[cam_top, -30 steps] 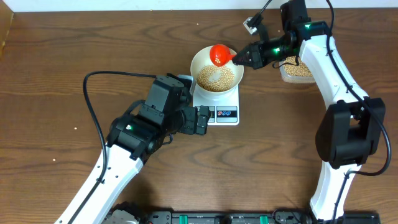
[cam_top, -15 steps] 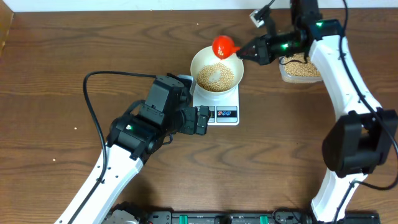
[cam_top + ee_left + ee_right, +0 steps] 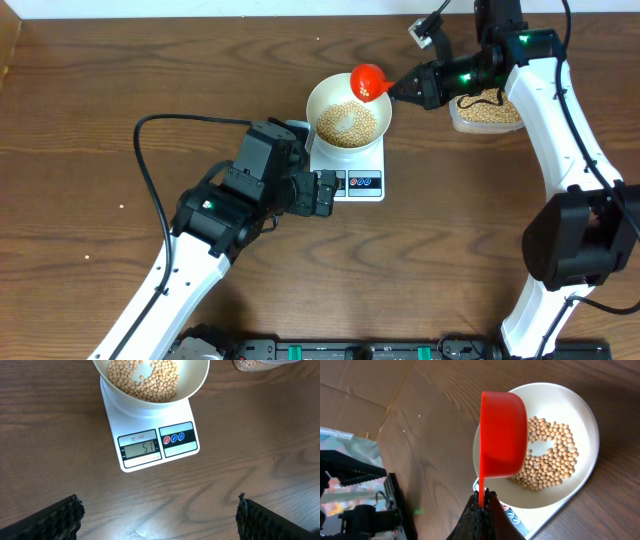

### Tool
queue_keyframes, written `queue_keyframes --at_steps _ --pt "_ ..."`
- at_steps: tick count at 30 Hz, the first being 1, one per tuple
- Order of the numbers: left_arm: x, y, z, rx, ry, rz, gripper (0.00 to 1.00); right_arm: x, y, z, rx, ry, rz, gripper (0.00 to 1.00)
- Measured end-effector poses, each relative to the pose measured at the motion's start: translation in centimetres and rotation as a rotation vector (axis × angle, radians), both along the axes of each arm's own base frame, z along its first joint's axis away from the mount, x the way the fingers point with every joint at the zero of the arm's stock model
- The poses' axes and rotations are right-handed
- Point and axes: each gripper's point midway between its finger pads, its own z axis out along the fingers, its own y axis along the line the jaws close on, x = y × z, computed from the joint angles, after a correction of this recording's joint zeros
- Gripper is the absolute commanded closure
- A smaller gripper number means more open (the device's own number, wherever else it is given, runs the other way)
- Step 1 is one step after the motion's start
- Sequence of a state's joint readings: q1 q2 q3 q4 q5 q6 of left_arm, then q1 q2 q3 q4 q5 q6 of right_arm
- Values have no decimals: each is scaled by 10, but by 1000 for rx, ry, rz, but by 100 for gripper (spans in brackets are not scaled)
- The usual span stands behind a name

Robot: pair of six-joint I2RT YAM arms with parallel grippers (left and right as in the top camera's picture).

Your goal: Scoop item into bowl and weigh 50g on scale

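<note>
Dark wooden table [image 3: 80,150], right gripper [image 3: 415,88] clenched on red scoop [image 3: 368,80] handle, scoop ahead of it over bowl [image 3: 318,100] of beans [image 3: 347,123] on scale [image 3: 365,183], left gripper [image 3: 325,193] released, scale just ahead.

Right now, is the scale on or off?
On. The scale has a lit display that reads 51 in the left wrist view.

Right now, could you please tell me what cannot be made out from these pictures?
- Red scoop: the right wrist view shows only its outside, so the few beans in it can be made out only overhead.
- Scale reading: too small overhead, legible only from the left wrist.
- Bowl: far rim cut off by the left wrist view's top edge.
- Clear tub: partly covered overhead by the right arm.
</note>
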State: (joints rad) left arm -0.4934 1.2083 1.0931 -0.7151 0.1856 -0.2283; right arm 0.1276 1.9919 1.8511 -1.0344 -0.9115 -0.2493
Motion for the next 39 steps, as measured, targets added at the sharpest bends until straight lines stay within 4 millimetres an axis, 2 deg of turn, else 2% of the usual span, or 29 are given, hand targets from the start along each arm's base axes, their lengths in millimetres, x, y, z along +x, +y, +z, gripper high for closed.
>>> queue_keyframes --at_steps 12,23,28,31,33,39 --pt "0 0 0 0 0 0 0 3 -4 -8 -59 -13 -13 99" --pt "0 0 0 0 0 0 0 -5 17 -18 -138 -37 31 99" --pt "0 0 0 0 0 0 0 -6 16 -13 -102 -35 38 99" --pt "0 0 0 0 0 0 1 -2 3 -10 -79 -28 15 99" --pt "0 0 0 0 0 0 0 3 -16 -7 -82 -28 -27 99" --pt "0 0 0 0 0 0 1 16 -103 12 -237 -87 -244 99"
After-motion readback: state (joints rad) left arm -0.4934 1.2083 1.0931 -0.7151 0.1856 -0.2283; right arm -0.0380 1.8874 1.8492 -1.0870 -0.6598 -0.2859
